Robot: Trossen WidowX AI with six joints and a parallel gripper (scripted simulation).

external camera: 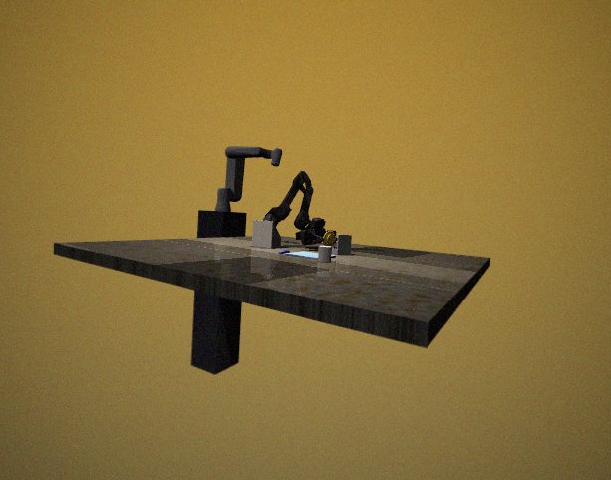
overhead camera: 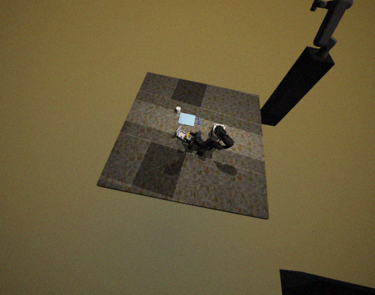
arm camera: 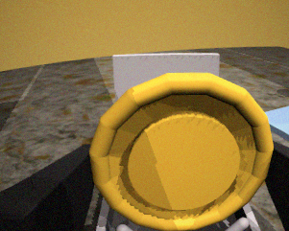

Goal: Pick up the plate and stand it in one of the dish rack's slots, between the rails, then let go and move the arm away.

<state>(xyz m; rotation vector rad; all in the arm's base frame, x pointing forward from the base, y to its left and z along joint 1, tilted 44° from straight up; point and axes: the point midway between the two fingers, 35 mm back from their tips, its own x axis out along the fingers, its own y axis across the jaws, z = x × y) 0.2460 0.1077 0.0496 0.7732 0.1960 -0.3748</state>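
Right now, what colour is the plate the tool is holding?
Yellow-orange all over, rim and centre alike. The plate shows best in the wrist view.
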